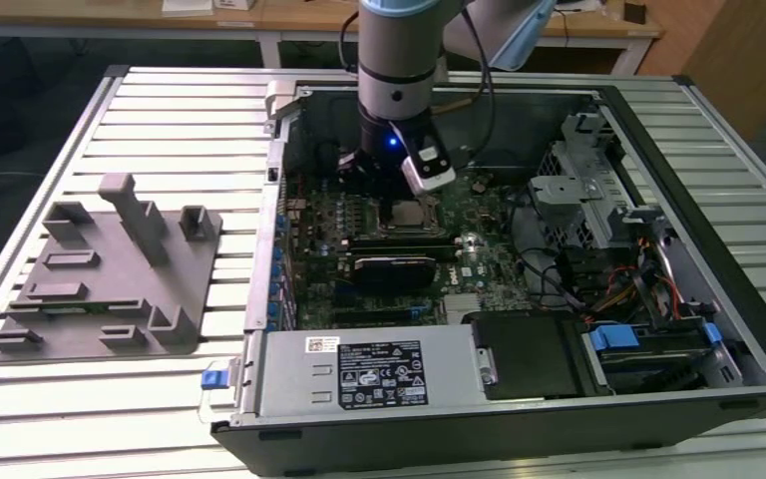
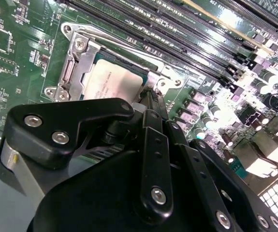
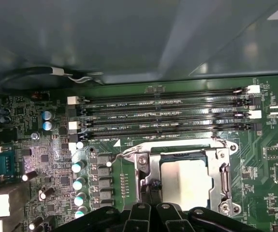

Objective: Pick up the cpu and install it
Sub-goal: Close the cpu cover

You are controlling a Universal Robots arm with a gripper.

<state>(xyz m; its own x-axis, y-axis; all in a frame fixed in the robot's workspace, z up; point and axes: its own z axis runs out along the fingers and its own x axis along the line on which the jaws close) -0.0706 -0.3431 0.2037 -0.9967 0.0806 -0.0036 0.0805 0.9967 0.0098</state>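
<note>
Silver cpu (image 2: 112,82) sits flat in the socket frame (image 2: 73,67) — your gripper (image 2: 152,94) is squeezed closed w/ nothing in it, right by the frame's edge.

Bright overhead light, glare on motherboard (image 2: 13,72)

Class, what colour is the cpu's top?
The cpu is silvery grey on top; first wrist view shows it best.

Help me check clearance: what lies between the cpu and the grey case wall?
In the first wrist view, the socket's metal frame borders the cpu, then long black memory slots run across before the case wall.
</note>
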